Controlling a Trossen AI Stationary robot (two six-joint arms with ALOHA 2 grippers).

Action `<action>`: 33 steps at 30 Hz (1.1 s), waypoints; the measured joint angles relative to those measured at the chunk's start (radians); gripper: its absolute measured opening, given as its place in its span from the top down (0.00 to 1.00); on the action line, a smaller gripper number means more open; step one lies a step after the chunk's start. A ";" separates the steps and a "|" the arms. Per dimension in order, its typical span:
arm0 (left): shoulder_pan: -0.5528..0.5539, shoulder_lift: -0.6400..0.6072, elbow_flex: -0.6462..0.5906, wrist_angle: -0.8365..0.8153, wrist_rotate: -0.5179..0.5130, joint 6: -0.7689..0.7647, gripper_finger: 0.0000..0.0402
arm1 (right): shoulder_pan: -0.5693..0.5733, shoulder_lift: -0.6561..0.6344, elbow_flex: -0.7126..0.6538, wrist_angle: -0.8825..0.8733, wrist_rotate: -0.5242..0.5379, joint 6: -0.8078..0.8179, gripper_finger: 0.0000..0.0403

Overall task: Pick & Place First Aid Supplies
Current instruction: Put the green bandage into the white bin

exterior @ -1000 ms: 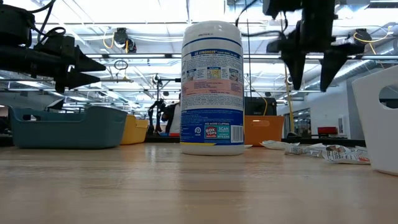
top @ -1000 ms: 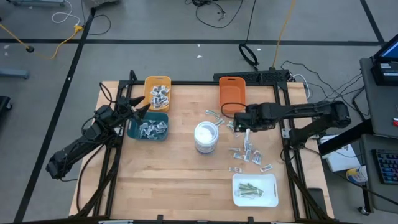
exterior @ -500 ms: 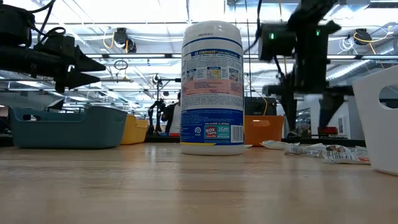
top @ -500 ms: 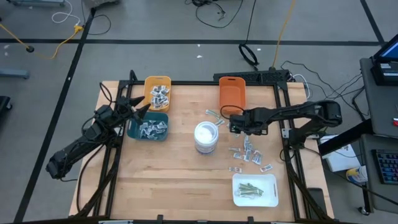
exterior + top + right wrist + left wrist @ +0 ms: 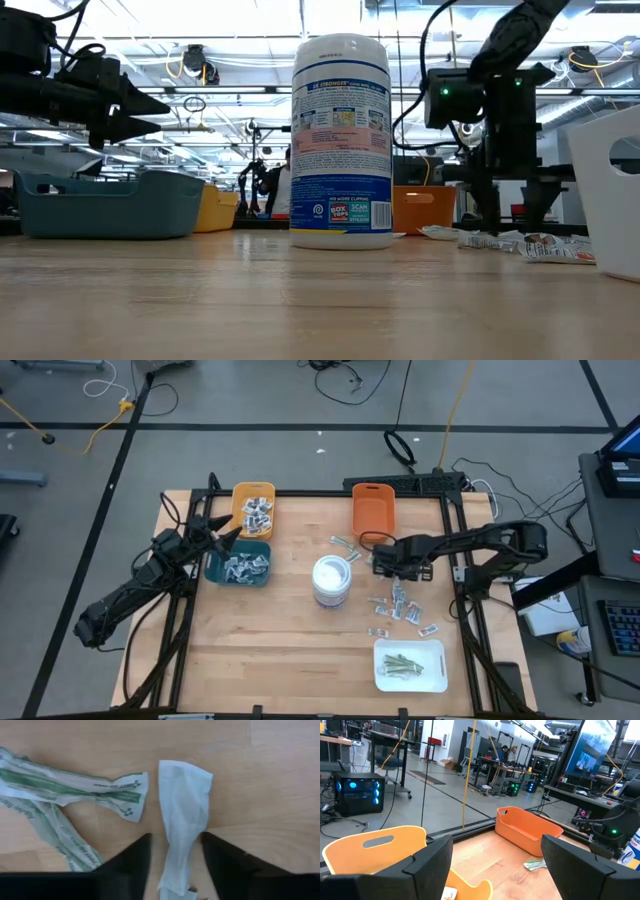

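Right wrist view: end effector [image 5: 175, 857] straddles white packet [image 5: 182, 815].

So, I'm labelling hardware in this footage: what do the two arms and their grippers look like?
Both arms are dark, slim and jointed. The left gripper ends in two tapered, pointed black fingers. The right gripper sits below a boxy black wrist block with a small green light, black cable looping above.

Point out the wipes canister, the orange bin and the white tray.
wipes canister [image 5: 332, 574]: high view, on its round lid.
orange bin [image 5: 373, 520]: high view, on its inside floor.
white tray [image 5: 433, 680]: high view, on a bare part of its floor near the right rim.
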 joint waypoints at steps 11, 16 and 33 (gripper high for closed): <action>0.000 0.000 0.000 0.000 0.000 0.000 0.24 | -0.012 -0.022 -0.004 -0.006 -0.029 -0.034 0.96; 0.000 0.000 0.000 0.000 0.000 0.000 0.24 | -0.012 -0.091 -0.004 -0.077 -0.081 -0.114 0.98; 0.000 0.000 0.000 0.000 0.000 0.000 0.24 | 0.077 -0.250 0.168 -0.309 -0.233 -0.803 1.00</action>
